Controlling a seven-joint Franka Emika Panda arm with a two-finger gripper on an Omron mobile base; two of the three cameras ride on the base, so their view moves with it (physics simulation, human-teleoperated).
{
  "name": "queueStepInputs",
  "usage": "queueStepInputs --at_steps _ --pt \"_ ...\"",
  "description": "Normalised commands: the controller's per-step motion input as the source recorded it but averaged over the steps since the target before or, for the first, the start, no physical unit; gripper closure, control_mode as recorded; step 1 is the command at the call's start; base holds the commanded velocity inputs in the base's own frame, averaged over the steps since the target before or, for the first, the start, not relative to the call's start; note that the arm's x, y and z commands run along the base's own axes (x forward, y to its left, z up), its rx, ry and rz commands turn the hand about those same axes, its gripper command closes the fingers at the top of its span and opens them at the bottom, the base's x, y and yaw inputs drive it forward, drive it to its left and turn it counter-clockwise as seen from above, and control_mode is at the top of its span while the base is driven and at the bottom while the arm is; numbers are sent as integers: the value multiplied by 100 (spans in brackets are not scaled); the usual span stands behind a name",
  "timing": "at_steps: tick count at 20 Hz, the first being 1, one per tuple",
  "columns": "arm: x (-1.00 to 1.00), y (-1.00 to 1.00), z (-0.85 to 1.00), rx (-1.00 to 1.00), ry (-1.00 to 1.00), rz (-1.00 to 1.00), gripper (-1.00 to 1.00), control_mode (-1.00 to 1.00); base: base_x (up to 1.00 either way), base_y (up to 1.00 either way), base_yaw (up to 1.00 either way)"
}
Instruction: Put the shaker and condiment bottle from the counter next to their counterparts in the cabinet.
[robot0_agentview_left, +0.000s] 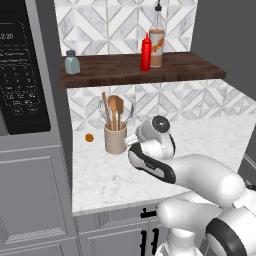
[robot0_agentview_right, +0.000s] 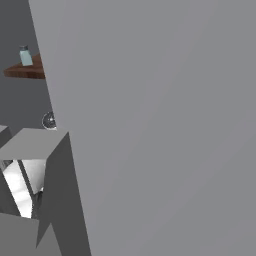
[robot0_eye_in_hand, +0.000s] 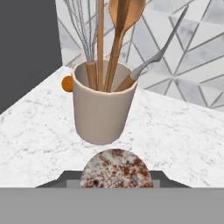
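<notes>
Red bottle (robot0_agentview_left: 146, 52) was already on the shelf (robot0_agentview_left: 140, 70), touching the tall clear bottle (robot0_agentview_left: 157, 42). Jaws were closed on the shaker (robot0_eye_in_hand: 116, 169), low by the utensil crock (robot0_agentview_left: 115, 138); blue-grey shaker (robot0_agentview_left: 72, 63) waited at shelf's left end.

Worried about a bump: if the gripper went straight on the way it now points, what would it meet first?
Most likely the beige utensil holder with its wooden spoons and whisk, dead ahead of the gripper, which is shut on a speckled round-topped thing. How far off is hard to judge.
</notes>
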Motion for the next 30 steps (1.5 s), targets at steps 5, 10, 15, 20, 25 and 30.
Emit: queueStepInputs --at_steps 5,10,15,20,25,30 --pt "0 18 82 4 0 0 100 -100 0 0 0" --pt "0 21 71 9 0 1 100 -100 0 0 0" --pt "0 15 57 9 0 1 100 -100 0 0 0" --pt "0 17 37 1 0 0 100 -100 0 0 0" --pt "-6 19 33 0 0 0 100 -100 0 0 0" --pt "-21 14 31 0 0 0 100 -100 0 0 0"
